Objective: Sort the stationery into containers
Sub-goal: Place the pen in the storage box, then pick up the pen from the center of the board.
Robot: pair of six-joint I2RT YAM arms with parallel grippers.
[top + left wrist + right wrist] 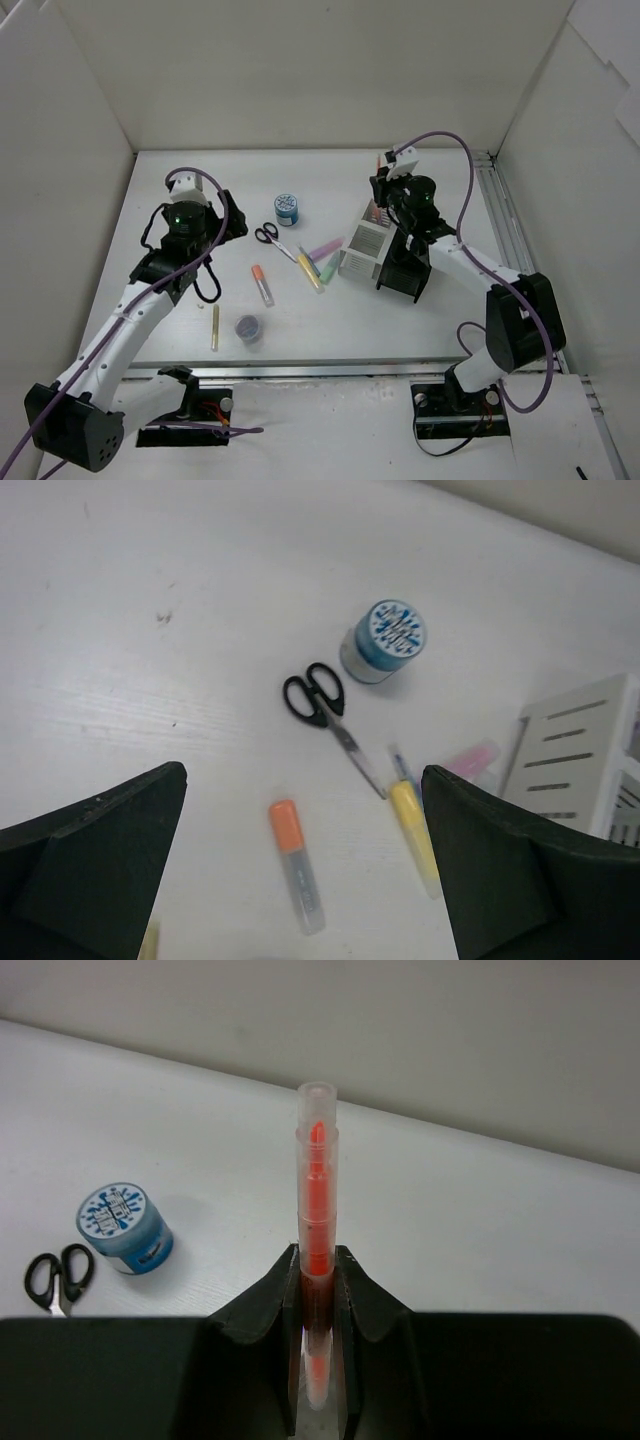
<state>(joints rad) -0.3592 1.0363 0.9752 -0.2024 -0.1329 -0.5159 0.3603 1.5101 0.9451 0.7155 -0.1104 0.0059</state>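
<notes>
My right gripper (318, 1290) is shut on a clear pen with a red-orange core (317, 1190), which stands upright between the jaws. In the top view this gripper (384, 190) hovers over the white mesh organizer (363, 250), with the black mesh pen holder (405, 272) beside it. My left gripper (305, 880) is open and holds nothing, above an orange-capped marker (295, 875) lying on the table. A yellow marker (415, 830), black-handled scissors (318, 700), a round blue tin (385, 640) and a pink marker (470, 762) lie past it.
A small purple jar (249, 327) and a thin yellow pen (215, 327) lie near the front edge. A green marker (328, 268) rests by the organizer. White walls enclose the table on three sides, and a metal rail (505, 225) runs along the right.
</notes>
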